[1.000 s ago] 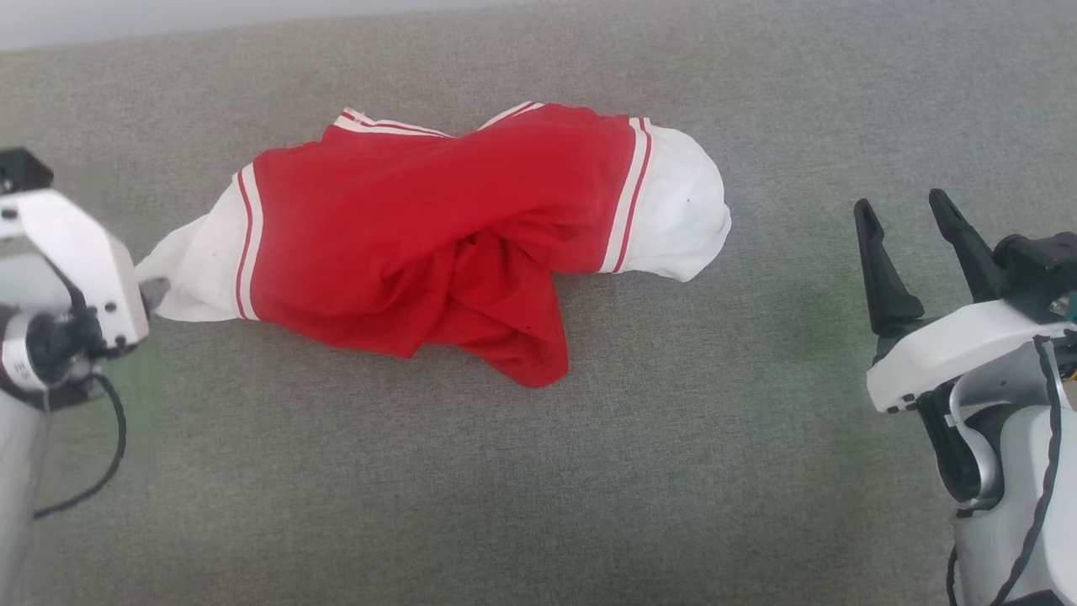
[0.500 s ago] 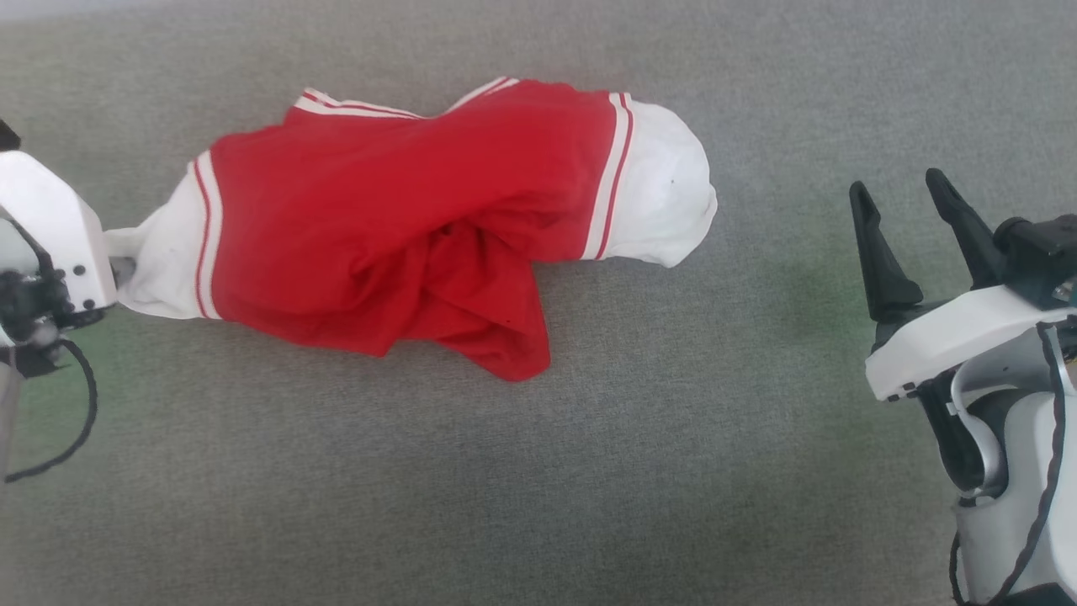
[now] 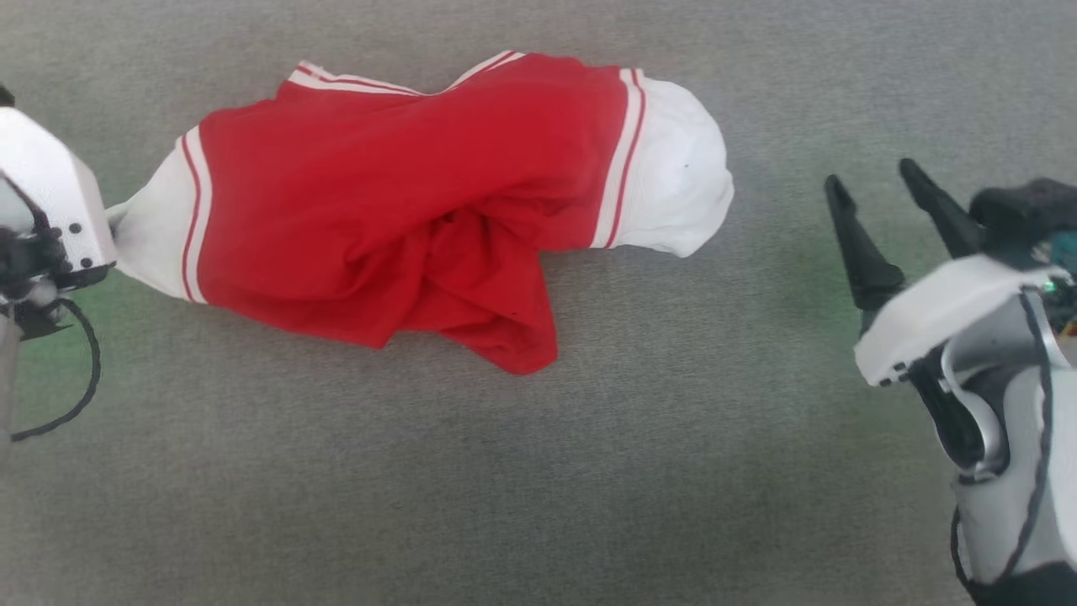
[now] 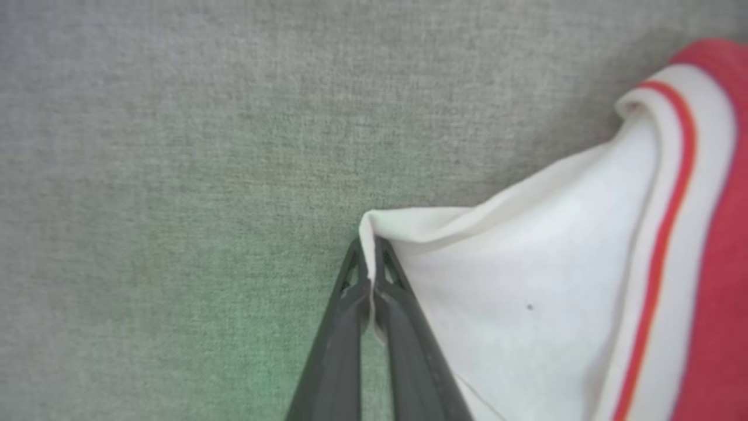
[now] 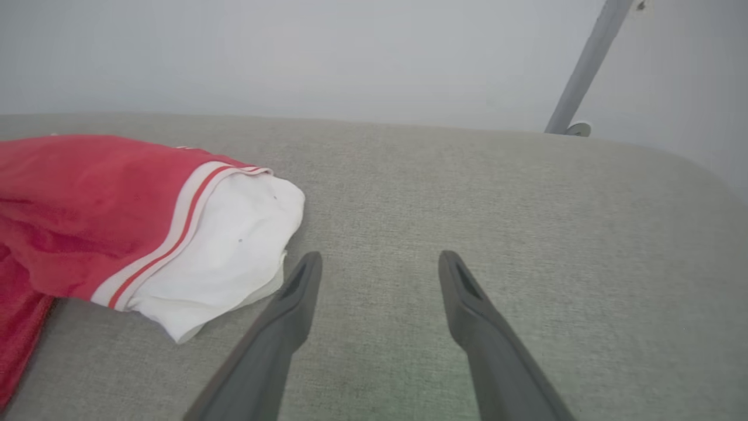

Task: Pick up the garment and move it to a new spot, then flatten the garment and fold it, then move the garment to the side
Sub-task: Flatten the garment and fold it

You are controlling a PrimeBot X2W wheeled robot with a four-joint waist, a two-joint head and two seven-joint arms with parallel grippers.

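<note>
The garment (image 3: 404, 194), red with white sleeves and striped trim, lies crumpled across the grey padded surface (image 3: 538, 471). Its left white sleeve (image 3: 151, 236) stretches toward my left gripper (image 4: 368, 257), whose two dark fingers are shut on the sleeve's edge (image 4: 467, 269). In the head view the left gripper's white housing (image 3: 50, 202) covers its fingertips. My right gripper (image 3: 875, 189) stands open to the right of the other white sleeve (image 3: 681, 185), with nothing between its fingers (image 5: 292, 304). That sleeve (image 5: 228, 251) lies just left of the right gripper (image 5: 380, 263).
The grey padded surface (image 5: 526, 204) ends at a rounded far edge, with a pale wall behind. A grey slanted pole (image 5: 584, 64) stands beyond the edge at the right. A black cable (image 3: 76, 379) loops under the left wrist.
The left gripper's housing stays at the tip of the left white sleeve, which is now drawn tauter. The head camera has shifted down and forward. The right gripper stays open.
</note>
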